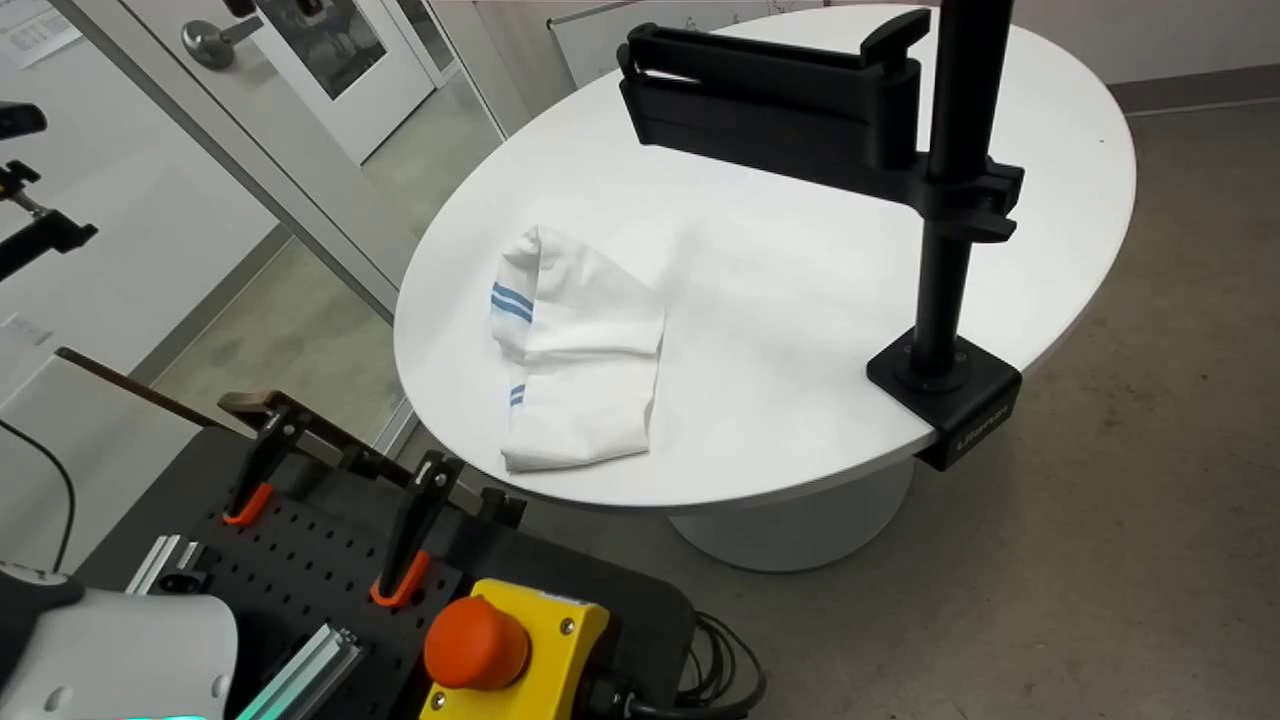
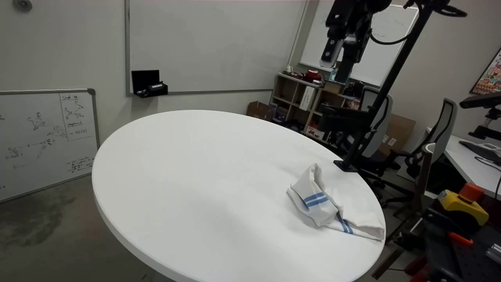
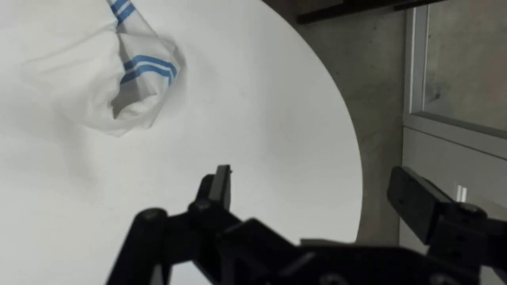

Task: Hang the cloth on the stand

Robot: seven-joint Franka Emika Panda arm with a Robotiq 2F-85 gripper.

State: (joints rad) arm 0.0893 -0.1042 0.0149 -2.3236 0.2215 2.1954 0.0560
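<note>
In an exterior view the pincer (image 2: 334,71) hangs from the upper edge, cropped above, its two fingers (image 2: 346,67) pointing down at a slight slant; one fingertip is pale, the other dark. In the wrist view those fingers stand spread, a broad gap between their tips, while the black linkage (image 3: 253,245) fills the bottom, slightly blurred. In an exterior view the arm (image 1: 130,655) shows in the lower left corner as a pale, rounded casing with a dark section beside it. How the joints between bend cannot be told.

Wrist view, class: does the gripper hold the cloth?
No, the gripper is open, with the cloth lying apart from it on the table.
</note>
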